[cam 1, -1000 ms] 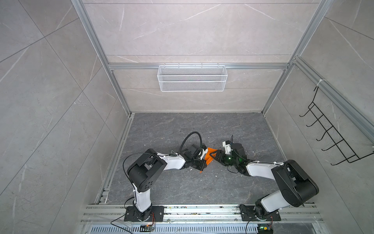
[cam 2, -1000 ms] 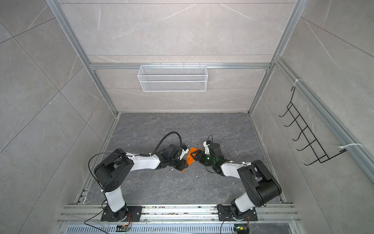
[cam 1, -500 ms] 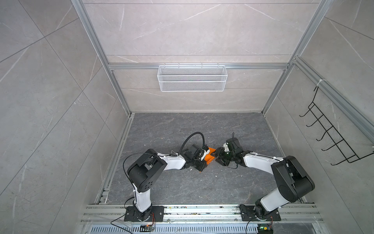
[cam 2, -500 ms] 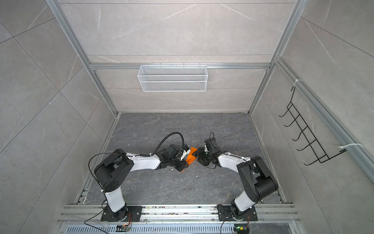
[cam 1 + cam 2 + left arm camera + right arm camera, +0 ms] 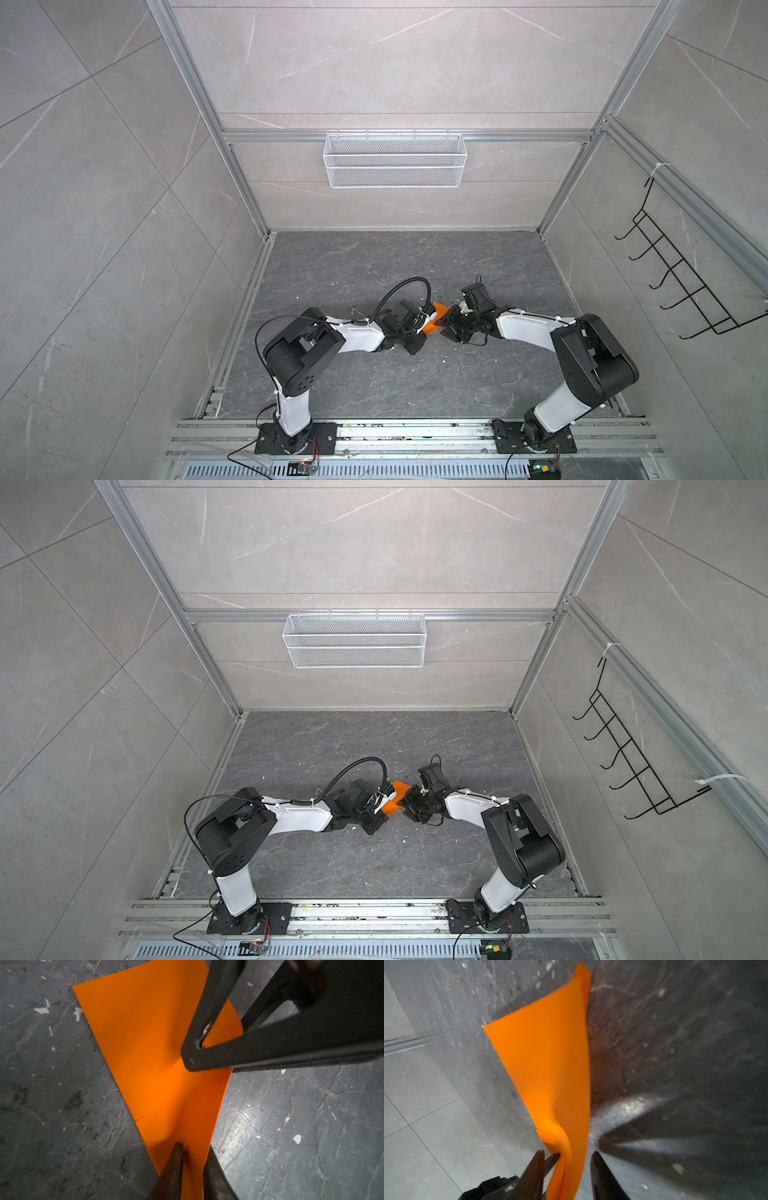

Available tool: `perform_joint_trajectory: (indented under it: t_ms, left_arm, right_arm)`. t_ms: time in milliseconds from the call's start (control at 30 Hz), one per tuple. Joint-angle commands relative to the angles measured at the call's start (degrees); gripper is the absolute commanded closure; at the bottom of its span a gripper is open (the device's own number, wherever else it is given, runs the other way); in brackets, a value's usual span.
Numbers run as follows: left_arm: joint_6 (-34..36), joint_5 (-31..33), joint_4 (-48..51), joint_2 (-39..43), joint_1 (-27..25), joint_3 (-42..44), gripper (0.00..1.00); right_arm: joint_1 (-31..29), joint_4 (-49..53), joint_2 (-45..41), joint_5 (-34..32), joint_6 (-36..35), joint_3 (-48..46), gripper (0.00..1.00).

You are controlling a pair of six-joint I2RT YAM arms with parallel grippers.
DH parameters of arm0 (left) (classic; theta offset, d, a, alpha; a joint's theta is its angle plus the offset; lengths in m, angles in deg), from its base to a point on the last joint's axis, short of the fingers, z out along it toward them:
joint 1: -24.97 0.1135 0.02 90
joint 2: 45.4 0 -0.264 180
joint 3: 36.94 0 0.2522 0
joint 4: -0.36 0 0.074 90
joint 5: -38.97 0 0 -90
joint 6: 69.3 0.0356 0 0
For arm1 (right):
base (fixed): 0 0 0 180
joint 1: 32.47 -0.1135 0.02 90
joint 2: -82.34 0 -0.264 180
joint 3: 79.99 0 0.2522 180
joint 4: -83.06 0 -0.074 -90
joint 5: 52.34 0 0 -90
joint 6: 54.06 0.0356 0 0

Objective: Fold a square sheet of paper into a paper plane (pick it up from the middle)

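The square sheet of paper (image 5: pixel 437 316) (image 5: pixel 397 796) is bright orange and hangs just above the dark floor, between the two grippers at the middle. My left gripper (image 5: pixel 424 324) (image 5: pixel 383 805) is shut on one edge of it; in the left wrist view its fingertips (image 5: pixel 176 1157) pinch the sheet (image 5: pixel 155 1053). My right gripper (image 5: pixel 451 323) (image 5: pixel 410 802) faces it from the other side. In the right wrist view its jaws (image 5: pixel 568 1154) stand apart around the curled edge of the sheet (image 5: pixel 550 1064) without pressing it. One right finger (image 5: pixel 270 1051) lies over the paper. No paper plane is in view.
A white wire basket (image 5: pixel 395 166) hangs on the back wall. A black hook rack (image 5: pixel 685 291) is on the right wall. Aluminium rails (image 5: pixel 395 432) run along the front under both arm bases. A black cable loop (image 5: pixel 405 291) arches over the left wrist.
My right gripper swung in to the paper's edge and its jaws narrowed around it. The left gripper kept its hold and shifted a little to the right.
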Motion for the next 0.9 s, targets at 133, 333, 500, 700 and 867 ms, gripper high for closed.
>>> perform_joint_trajectory:
  t_ms: [133,333,500,700,867]
  left_arm:
    - [4.26,1.81,-4.23,1.64,-0.41,2.9,0.77]
    - [8.6,-0.44,-15.11,3.46,-0.76,8.07,0.72]
    - [12.93,1.02,-19.74,2.3,-1.67,9.51,0.72]
    - [13.99,1.27,-23.09,1.35,-1.99,10.03,0.72]
    - [13.62,1.66,-22.75,0.3,-1.99,9.59,0.75]
  right_arm:
    - [0.06,1.4,-0.23,0.22,2.28,0.7,0.89]
    - [0.06,0.82,-1.0,0.47,3.49,0.35,0.98]
    - [0.06,0.87,-1.42,0.58,4.0,0.28,0.98]
    - [0.04,0.84,-1.21,0.91,4.31,0.34,0.98]
    - [0.06,0.97,-0.86,1.16,4.44,0.35,0.98]
